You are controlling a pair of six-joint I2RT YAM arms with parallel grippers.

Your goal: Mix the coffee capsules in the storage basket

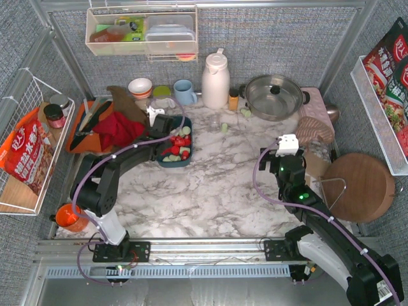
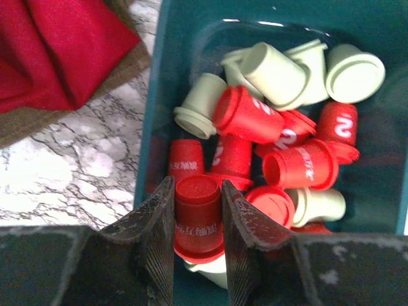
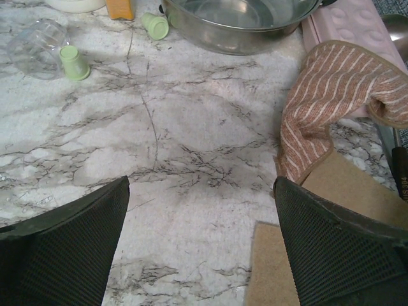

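We see the left gripper [image 2: 196,191] reaching down into the dark teal, shallow rectangular plastic storage basket [image 2: 153,108]. Its ridged black fingers [image 2: 156,229] are set narrow and pinch the sides of one bright red tapered coffee capsule [image 2: 199,220]. The other coffee capsules [image 2: 274,127], bright red and pale mint green, lie jumbled in the basket beyond the fingers, several tipped on their sides.

The basket rests on the white marble-patterned tabletop [image 1: 210,191], toward the back left, just beside a crumpled red cloth [image 1: 118,131].

The right gripper [image 3: 201,191] hovers over bare marble, well apart from the basket, with its jaws spread wide and nothing between them. A pink-and-white striped cloth [image 3: 338,102] lies to its right, and a round steel pot [image 3: 242,22] stands beyond. Two small pale green cups [image 3: 74,62] lie loose near the pot. They are possibly stray capsules, though they are too small for us to be sure.
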